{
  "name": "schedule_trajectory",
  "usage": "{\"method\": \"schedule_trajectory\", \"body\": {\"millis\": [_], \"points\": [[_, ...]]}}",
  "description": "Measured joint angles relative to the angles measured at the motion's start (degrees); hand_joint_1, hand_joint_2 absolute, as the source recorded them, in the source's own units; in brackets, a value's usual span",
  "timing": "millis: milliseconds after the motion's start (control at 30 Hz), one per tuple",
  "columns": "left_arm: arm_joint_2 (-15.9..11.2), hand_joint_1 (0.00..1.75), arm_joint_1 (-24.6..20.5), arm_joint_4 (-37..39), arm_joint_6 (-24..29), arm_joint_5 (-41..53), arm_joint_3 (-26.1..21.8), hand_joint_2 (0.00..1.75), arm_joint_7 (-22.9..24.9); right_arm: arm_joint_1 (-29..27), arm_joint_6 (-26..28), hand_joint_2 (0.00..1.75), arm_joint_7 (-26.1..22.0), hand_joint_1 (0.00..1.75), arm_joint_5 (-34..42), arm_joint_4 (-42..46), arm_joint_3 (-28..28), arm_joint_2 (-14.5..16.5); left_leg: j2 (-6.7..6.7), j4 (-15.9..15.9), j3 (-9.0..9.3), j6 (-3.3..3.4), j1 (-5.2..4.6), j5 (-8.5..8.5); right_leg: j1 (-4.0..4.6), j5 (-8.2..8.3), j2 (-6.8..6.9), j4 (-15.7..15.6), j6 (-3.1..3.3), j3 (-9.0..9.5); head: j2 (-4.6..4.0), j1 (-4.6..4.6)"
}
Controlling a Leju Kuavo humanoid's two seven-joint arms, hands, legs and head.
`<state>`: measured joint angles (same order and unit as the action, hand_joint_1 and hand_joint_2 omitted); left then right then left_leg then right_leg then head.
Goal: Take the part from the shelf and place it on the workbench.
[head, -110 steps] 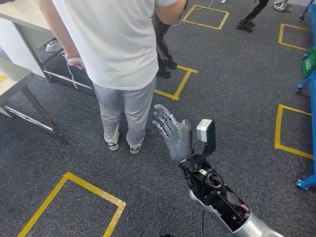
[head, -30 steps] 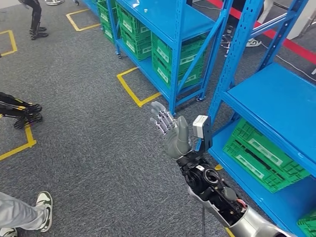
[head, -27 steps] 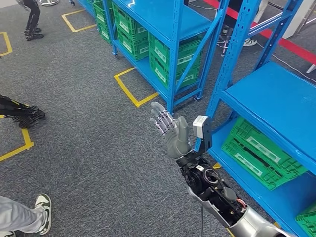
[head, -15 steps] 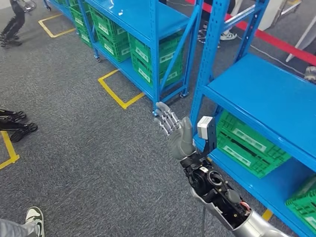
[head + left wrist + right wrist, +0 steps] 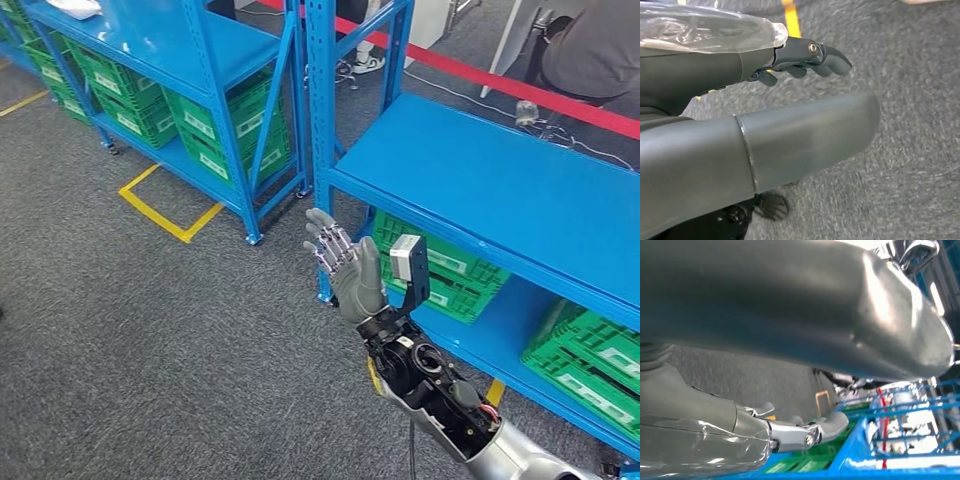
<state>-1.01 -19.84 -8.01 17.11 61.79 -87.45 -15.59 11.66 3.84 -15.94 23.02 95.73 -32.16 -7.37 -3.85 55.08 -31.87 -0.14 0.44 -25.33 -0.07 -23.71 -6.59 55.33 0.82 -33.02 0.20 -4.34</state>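
A warehouse-like workshop: blue steel shelving, green plastic crates, yellow floor markings on grey carpet.

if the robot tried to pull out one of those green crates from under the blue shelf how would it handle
The green crate looks like rigid slatted plastic, so it would probably keep its shape and slide rather than roll. It sits low under the blue shelf, so lifting room seems tight. Its contents are hidden, so weight is uncertain. The empty right hand alone might struggle with its width.
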Motion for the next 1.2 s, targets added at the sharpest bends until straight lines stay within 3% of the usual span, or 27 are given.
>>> {"method": "schedule_trajectory", "body": {"millis": [67,133,200,267,300,333,367,433,500,533,600,667,733,767,800,833,867,900,967,1033,1100,1133,1200], "points": [[0.1,0.0,-0.2,0.0,0.0,0.0,0.0,0.0,0.0,-0.1,0.1,0.0,0.0,0.0,0.0,0.0,0.0,0.0,0.87,-0.7,0.28,0.29,-0.12,0.09,-0.15,0.23,-1.15,-0.2,-0.72,-0.42,0.0,0.0],[0.2,0.0,-0.4,0.0,0.0,0.1,0.0,0.0,0.0,-0.2,0.2,0.0,0.0,0.0,0.0,0.0,0.1,0.0,2.12,-1.4,0.62,0.82,0.05,0.47,-0.03,-0.69,0.67,0.9,-1.29,-1.25,0.0,-0.19],[0.3,0.0,-0.4,0.0,-0.1,0.1,0.0,0.0,0.0,-0.3,0.3,0.0,-0.1,0.0,0.0,0.0,0.2,0.0,3.61,-1.9,0.86,1.2,0.14,0.64,0.01,-4.26,4.36,6.7,-1.81,-3.78,0.0,-0.66],[0.2,0.0,-0.1,0.0,-0.1,0.1,0.0,0.0,0.0,-0.5,0.3,0.0,-0.1,0.0,0.0,0.0,0.2,0.0,5.09,-1.8,0.87,1.33,0.08,0.54,-0.31,-8.05,5.86,14.8,-2.42,-7.31,0.0,-0.98],[0.3,0.0,-0.1,0.0,-0.1,0.1,0.0,0.0,0.0,-0.6,0.3,0.0,-0.1,0.0,0.0,0.0,0.2,0.0,5.82,-1.8,0.89,1.3,0.09,0.47,-0.52,-8.61,6.05,16.9,-2.68,-8.23,0.0,-1.01],[0.3,0.0,0.0,0.0,-0.1,0.1,0.0,0.0,0.0,-0.7,0.3,0.0,-0.1,0.0,0.0,0.0,0.2,0.0,6.51,-1.8,0.95,1.2,0.14,0.38,-0.74,-7.98,6.23,16.7,-2.91,-7.97,0.0,-1.05],[0.3,0.0,-0.1,0.0,-0.1,0.1,0.0,0.0,0.0,-0.8,0.3,0.0,-0.1,0.0,0.0,0.0,0.2,0.0,7.17,-1.8,1.07,1.04,0.2,0.25,-0.93,-6.41,6.58,14.2,-3.1,-6.57,0.0,-1.09],[0.4,0.0,-0.1,0.0,-0.1,0.1,0.0,0.0,0.0,-0.7,0.3,0.0,-0.1,0.0,0.0,0.0,0.3,0.0,8.3,-1.6,1.45,0.47,0.17,-0.15,-0.94,-2.79,8.85,5.7,-3.27,-2.01,0.0,-1.29],[0.5,0.0,-0.1,0.0,-0.1,0.2,0.0,0.0,0.0,-0.6,0.3,0.0,-0.1,0.0,-0.2,0.0,0.4,0.0,9.29,-1.4,1.7,-0.2,-0.15,-0.51,-0.64,-1.36,10.53,0.6,-2.61,0.82,0.0,-1.27],[0.5,0.0,-0.1,0.0,-0.1,0.2,0.0,0.0,0.0,-0.6,0.3,0.0,-0.1,0.0,-0.2,0.0,0.5,0.0,9.87,-1.3,1.77,-0.47,-0.27,-0.59,-0.41,-1.45,10.43,0.0,-2.15,1.05,0.0,-1.14],[0.5,0.0,-0.3,0.0,-0.1,0.3,0.0,0.0,0.0,-0.8,0.4,0.0,-0.1,0.0,-0.4,0.1,0.5,0.0,10.81,-1.1,1.98,-1.02,-0.13,-0.9,-0.32,-1.22,8.9,-0.1,-1.14,1.07,0.0,-0.8],[0.6,0.0,-0.4,0.0,-0.1,0.4,0.0,0.0,0.0,-0.7,0.4,0.0,-0.1,0.0,-0.5,0.2,0.6,-0.1,8.78,1.5,1.03,-1.56,0.21,-2.84,-0.45,-0.92,7.55,-0.4,-0.37,1.27,0.0,-0.55],[0.6,0.0,-0.3,0.0,-0.2,0.4,0.0,0.0,0.0,-0.6,0.4,0.0,-0.1,0.0,-0.6,0.3,0.5,-0.1,5.5,9.0,-2.6,-1.81,0.41,-6.5,-0.5,-0.78,6.25,-0.6,0.13,1.33,0.0,-0.16],[0.6,0.0,-0.2,0.0,-0.2,0.4,0.0,0.0,0.0,-0.7,0.4,0.0,0.0,0.0,-0.6,0.3,0.5,-0.1,4.72,13.2,-4.85,-1.83,0.44,-7.97,-0.44,-0.75,5.5,-0.6,0.29,1.29,0.0,-0.08],[0.6,0.0,0.0,0.0,-0.2,0.4,0.0,0.0,0.0,-0.8,0.4,0.0,0.1,0.0,-0.7,0.3,0.5,-0.1,4.33,16.0,-6.54,-1.78,0.43,-8.51,-0.36,-0.75,4.67,-0.6,0.39,1.28,0.0,-0.05],[0.6,0.0,0.2,0.0,-0.2,0.4,0.0,0.0,0.0,-0.9,0.4,0.0,0.2,0.0,-0.7,0.3,0.5,-0.1,4.14,16.6,-7.22,-1.64,0.41,-7.9,-0.29,-0.74,3.83,-0.5,0.43,1.29,0.0,-0.03],[0.6,0.0,0.2,0.0,-0.2,0.4,0.0,0.0,0.0,-0.9,0.4,0.0,0.2,0.0,-0.7,0.3,0.5,-0.1,3.94,14.8,-6.71,-1.41,0.4,-6.22,-0.25,-0.73,3.0,-0.5,0.44,1.33,0.0,-0.03],[0.6,0.0,0.2,0.0,-0.2,0.4,0.0,0.0,-0.1,-0.9,0.4,0.0,0.3,0.0,-0.8,0.3,0.5,-0.1,3.37,11.0,-5.16,-1.06,0.35,-3.89,-0.23,-0.7,2.21,-0.5,0.43,1.38,0.0,-0.01],[0.4,0.0,0.1,0.0,-0.2,0.4,0.0,0.0,-0.1,-0.9,0.4,0.0,0.3,0.0,-0.8,0.3,0.5,-0.1,1.07,2.8,-1.6,-0.37,0.3,-0.32,-0.21,-0.66,0.83,-0.5,0.26,1.34,0.0,0.01],[0.2,0.0,0.0,0.0,-0.2,0.4,0.0,0.0,-0.1,-0.9,0.4,0.0,0.3,0.0,-0.8,0.3,0.5,-0.1,0.02,-0.7,0.0,-0.05,0.13,0.55,-0.34,-0.57,-0.39,-0.5,-0.24,1.07,0.0,0.04],[0.3,0.0,-0.1,0.0,-0.2,0.3,0.0,0.0,-0.2,-1.0,0.4,0.0,0.4,0.0,-0.8,0.3,0.5,-0.1,1.25,-1.3,0.28,0.22,0.15,0.69,-0.46,-0.43,-1.35,-0.7,-0.98,0.68,0.0,0.06],[0.4,0.0,-0.2,0.0,-0.2,0.3,0.0,0.0,-0.3,-0.9,0.4,0.0,0.4,0.0,-0.8,0.3,0.5,-0.1,1.87,-1.7,0.49,0.44,0.29,0.85,-0.35,-0.76,-0.61,-0.4,-1.33,0.36,0.0,-0.06],[0.5,0.0,-0.2,0.0,-0.2,0.3,0.0,0.0,-0.4,-0.8,0.4,0.0,0.4,0.0,-0.8,0.4,0.5,-0.1,3.28,-2.4,0.86,0.89,0.57,1.07,-0.16,-3.37,2.72,3.7,-1.89,-1.65,0.0,-0.68]]}}
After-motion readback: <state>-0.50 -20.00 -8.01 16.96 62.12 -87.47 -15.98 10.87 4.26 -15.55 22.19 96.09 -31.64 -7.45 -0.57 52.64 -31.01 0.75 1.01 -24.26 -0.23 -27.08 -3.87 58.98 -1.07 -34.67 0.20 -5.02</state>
